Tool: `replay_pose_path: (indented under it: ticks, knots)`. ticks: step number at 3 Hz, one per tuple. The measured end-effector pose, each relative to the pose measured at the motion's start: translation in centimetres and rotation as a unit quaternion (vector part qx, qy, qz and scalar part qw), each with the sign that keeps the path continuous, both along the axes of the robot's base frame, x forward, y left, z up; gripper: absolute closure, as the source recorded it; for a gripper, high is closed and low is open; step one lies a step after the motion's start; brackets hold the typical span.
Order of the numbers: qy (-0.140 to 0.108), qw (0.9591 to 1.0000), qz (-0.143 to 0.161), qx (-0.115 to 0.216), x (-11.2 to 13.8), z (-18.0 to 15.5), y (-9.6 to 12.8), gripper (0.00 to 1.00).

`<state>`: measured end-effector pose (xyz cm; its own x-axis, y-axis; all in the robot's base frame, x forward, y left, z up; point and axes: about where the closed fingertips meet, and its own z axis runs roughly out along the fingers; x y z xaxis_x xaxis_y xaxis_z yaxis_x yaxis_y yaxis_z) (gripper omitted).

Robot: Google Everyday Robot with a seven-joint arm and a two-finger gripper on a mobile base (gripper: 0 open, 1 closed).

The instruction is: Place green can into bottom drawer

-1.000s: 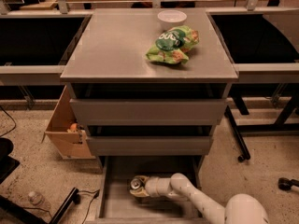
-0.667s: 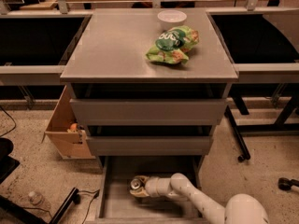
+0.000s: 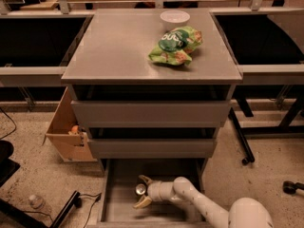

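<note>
The bottom drawer (image 3: 114, 208) of the grey cabinet is pulled out, showing its flat grey floor. The green can (image 3: 140, 190) stands inside it near the middle; mostly its silver top shows. My gripper (image 3: 143, 191) reaches into the drawer from the right on a white arm. Its tan fingers (image 3: 145, 179) are spread on either side of the can, wider than the can. The gripper is open.
The two upper drawers (image 3: 149, 113) are shut. On the cabinet top lie a green-and-orange snack bag (image 3: 175, 45) and a white bowl (image 3: 175, 17). A cardboard box (image 3: 66, 132) stands left of the cabinet. A plastic bottle (image 3: 35, 202) and a cable lie on the floor.
The gripper's fingers have spread apart around the can. The arm and the can stay at the same spot in the drawer.
</note>
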<state>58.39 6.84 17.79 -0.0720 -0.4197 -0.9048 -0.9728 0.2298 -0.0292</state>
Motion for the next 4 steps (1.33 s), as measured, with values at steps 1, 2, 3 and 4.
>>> replay_pose_path:
  ticks: [1, 2, 3, 4]
  knots:
    - [0.0, 1.0, 0.0, 0.0, 0.0, 0.0, 0.0, 0.0]
    - [-0.009, 0.9998, 0.017, -0.003, -0.9, 1.3, 0.4, 0.0]
    - [-0.022, 0.9986, 0.021, -0.044, -1.7, 4.6, -2.3, 0.0]
    - [-0.021, 0.9947, -0.003, -0.101, -1.9, 9.1, -6.5, 0.0]
